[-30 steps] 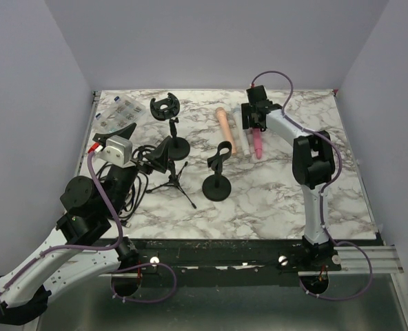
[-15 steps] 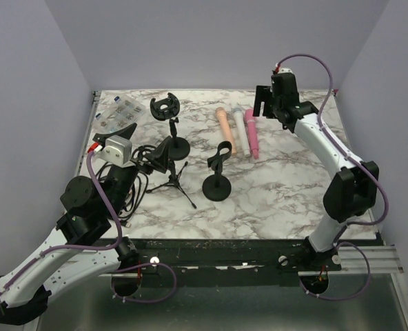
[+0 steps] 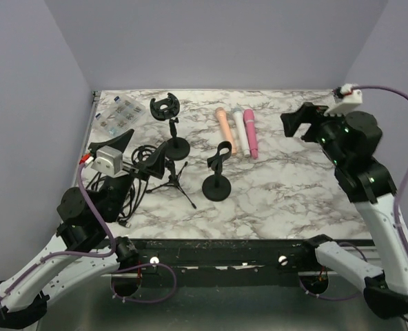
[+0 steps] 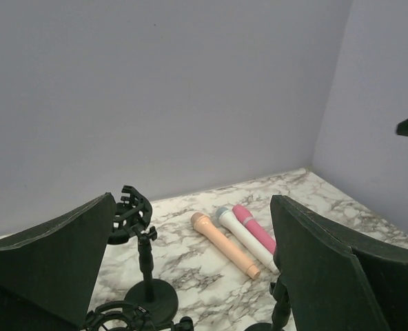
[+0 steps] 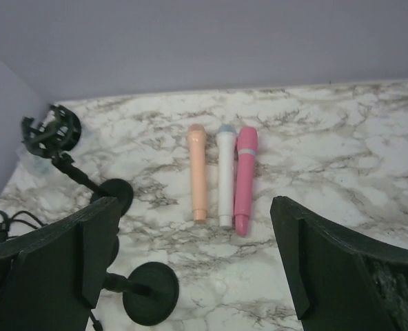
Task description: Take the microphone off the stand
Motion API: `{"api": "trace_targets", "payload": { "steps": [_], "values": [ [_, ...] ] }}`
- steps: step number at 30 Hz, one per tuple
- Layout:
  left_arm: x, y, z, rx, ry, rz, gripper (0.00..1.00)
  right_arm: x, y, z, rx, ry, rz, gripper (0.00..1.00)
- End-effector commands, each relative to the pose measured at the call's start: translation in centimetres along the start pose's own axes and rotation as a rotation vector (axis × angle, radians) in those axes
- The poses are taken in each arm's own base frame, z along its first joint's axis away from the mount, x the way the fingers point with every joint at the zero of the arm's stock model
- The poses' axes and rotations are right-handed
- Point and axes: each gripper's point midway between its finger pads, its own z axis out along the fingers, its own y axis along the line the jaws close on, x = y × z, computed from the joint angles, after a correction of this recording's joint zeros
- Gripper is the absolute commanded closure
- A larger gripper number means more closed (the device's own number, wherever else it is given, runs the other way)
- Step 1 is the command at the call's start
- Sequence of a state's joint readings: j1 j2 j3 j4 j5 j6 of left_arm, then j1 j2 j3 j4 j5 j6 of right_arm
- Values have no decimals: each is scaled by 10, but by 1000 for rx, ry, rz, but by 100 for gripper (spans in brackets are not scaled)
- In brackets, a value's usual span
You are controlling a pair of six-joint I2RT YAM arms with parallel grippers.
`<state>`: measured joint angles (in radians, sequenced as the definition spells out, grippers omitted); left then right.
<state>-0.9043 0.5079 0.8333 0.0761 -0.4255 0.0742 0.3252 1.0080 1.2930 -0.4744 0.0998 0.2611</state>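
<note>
White right arm (image 3: 369,186) stands high, its gripper (image 3: 295,123) spread over the table (image 3: 287,196).

Passable over bare right half of bench (image 3: 300,196). Blocked at left by cable tangle (image 3: 125,196), tripod stand (image 3: 169,181), shock-mount stand (image 3: 174,143); at centre by round-base stand (image 3: 216,187); mid-rear by three microphones (image 3: 239,131) lying side by side.

Three microphones (image 4: 245,238) lying together, stand (image 4: 147,262) nearby

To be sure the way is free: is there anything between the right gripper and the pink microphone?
Nothing visible. The pink microphone lies flat on bare marble, the nearest of three to the open right gripper. The white microphone, the peach microphone and the nearest stand all lie beyond it.
</note>
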Motion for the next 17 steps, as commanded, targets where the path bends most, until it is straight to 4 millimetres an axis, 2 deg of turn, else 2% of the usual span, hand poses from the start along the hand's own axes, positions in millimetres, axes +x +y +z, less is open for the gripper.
{"api": "trace_targets", "payload": {
  "steps": [1, 6, 9, 13, 17],
  "values": [
    [-26, 6, -10, -2, -122, -38, 1, -20, 5, -53, -68, -119, -1, 0],
    [-32, 17, -17, -43, -163, -22, 1, -40, -10, -98, -2, -229, 33, 0],
    [-33, 22, -18, -68, -170, -8, 2, -50, -15, -115, 19, -272, 47, 0],
    [-29, 25, -16, -89, -160, 14, 1, -58, -21, -129, 45, -316, 52, 0],
    [-25, 26, -14, -99, -146, 31, 2, -59, -20, -128, 44, -309, 47, 0]
  ]
}}
